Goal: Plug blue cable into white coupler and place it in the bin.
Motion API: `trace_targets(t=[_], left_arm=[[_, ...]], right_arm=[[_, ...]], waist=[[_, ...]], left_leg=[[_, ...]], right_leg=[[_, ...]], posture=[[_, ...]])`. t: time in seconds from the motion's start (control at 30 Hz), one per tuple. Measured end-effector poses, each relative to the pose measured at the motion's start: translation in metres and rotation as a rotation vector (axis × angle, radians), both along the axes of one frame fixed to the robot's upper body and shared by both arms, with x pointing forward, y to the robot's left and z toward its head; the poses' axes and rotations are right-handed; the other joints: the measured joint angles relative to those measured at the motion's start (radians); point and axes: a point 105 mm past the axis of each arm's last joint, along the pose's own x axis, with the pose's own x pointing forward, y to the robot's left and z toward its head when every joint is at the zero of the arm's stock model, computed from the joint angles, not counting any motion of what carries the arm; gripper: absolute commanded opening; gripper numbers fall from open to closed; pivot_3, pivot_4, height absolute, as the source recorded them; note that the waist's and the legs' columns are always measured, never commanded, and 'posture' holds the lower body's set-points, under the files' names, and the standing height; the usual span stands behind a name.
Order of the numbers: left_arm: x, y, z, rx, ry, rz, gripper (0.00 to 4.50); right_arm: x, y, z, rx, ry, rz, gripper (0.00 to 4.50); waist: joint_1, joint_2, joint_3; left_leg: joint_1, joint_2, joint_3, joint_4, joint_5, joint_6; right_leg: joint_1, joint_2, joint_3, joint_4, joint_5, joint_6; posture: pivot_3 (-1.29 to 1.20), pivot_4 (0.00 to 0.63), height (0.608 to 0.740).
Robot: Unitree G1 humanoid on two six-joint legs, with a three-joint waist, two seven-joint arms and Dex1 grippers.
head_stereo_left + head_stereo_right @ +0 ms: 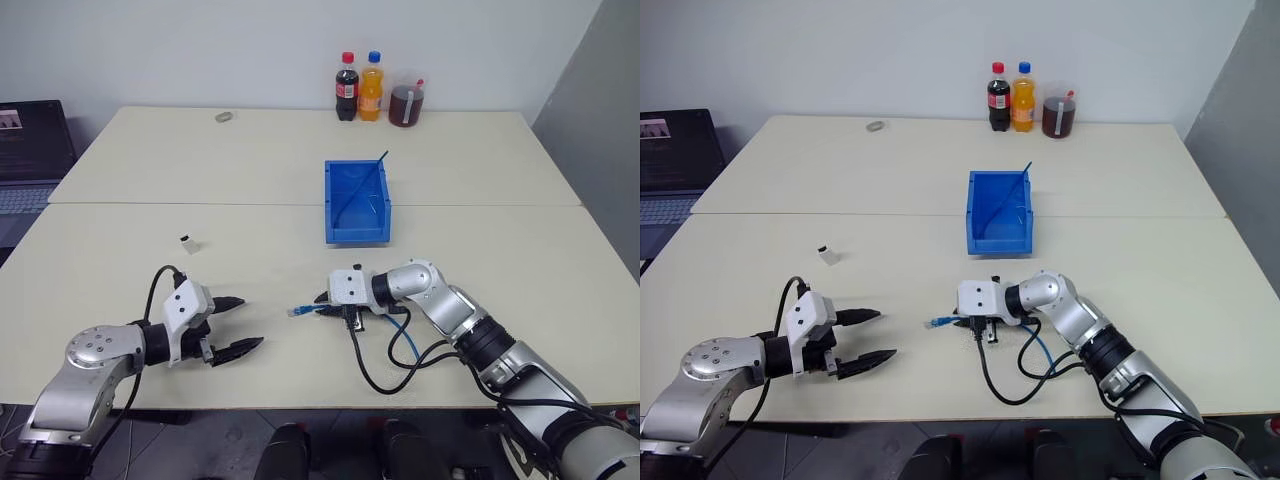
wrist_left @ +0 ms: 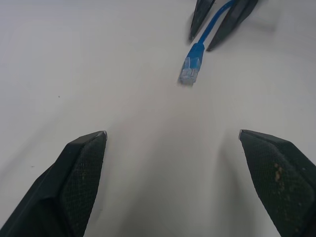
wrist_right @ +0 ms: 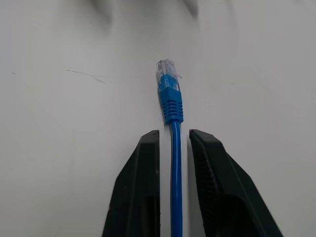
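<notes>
Blue cable (image 3: 170, 103) lies between my right pincer's (image 1: 325, 303) fingers, which stand a hair off it, so I cannot tell if they grip. My left pincer (image 1: 235, 324) gapes wide, released. White coupler (image 1: 187, 241) sits at its twelve o'clock; bin (image 1: 356, 232) at one o'clock on the tabletop (image 1: 150, 170).

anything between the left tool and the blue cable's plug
No, bare table separates the open left tool from the blue cable plug, seen in the left eye and left wrist views.
</notes>
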Motion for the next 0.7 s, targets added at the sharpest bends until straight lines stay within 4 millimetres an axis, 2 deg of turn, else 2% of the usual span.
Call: trace_targets(t=[0.13, 0.17, 0.2, 0.3, 0.4, 0.7], left_arm=[[0.008, -0.009, 0.001, 0.002, -0.004, -0.048, 4.50], [0.011, -0.015, -0.002, 0.007, 0.005, -0.069, 4.50], [0.011, -0.016, -0.003, 0.009, 0.008, -0.072, 4.50], [0.017, -0.024, -0.008, 0.024, 0.012, -0.099, 4.50], [0.025, -0.034, -0.011, 0.034, 0.010, -0.118, 4.50], [0.039, -0.049, -0.013, 0.084, -0.043, -0.164, 4.50]], right_arm=[[-0.007, -0.012, 0.003, 0.006, 0.063, -0.007, 2.75], [-0.015, -0.023, 0.009, 0.035, 0.141, -0.029, 3.08], [-0.018, -0.024, 0.012, 0.043, 0.159, -0.029, 3.24], [-0.032, -0.037, 0.025, 0.086, 0.257, -0.060, 3.24], [-0.042, -0.045, 0.036, 0.113, 0.281, -0.092, 3.24], [-0.047, -0.053, 0.045, 0.161, 0.254, -0.204, 3.24]], waist=[[0.005, 0.000, 0.000], [0.006, 0.000, 0.000], [0.005, 0.000, 0.000], [0.002, 0.000, 0.000], [-0.002, 0.000, 0.000], [0.002, 0.000, 0.000]], left_leg=[[0.000, -0.001, -0.001, 0.001, 0.000, 0.000], [-0.001, -0.001, -0.001, 0.001, 0.000, 0.000], [-0.001, -0.001, -0.001, 0.001, 0.000, 0.000], [-0.001, -0.001, -0.001, 0.001, 0.000, 0.000], [0.000, 0.000, -0.002, 0.001, 0.000, 0.000], [0.000, -0.001, -0.001, 0.002, 0.000, 0.000]], right_leg=[[0.001, 0.000, -0.001, 0.000, 0.000, 0.000], [0.001, -0.001, 0.000, 0.000, 0.000, 0.000], [0.001, -0.001, 0.000, 0.000, 0.000, 0.000], [0.001, 0.000, -0.001, 0.000, 0.000, 0.000], [0.001, 0.001, -0.001, 0.001, 0.000, 0.000], [0.002, 0.000, -0.001, 0.001, 0.000, 0.001]], posture=[[0.00, 0.150, 0.740], [0.00, 0.150, 0.740], [0.00, 0.150, 0.740], [0.00, 0.150, 0.740], [0.00, 0.150, 0.740], [0.00, 0.150, 0.740]])
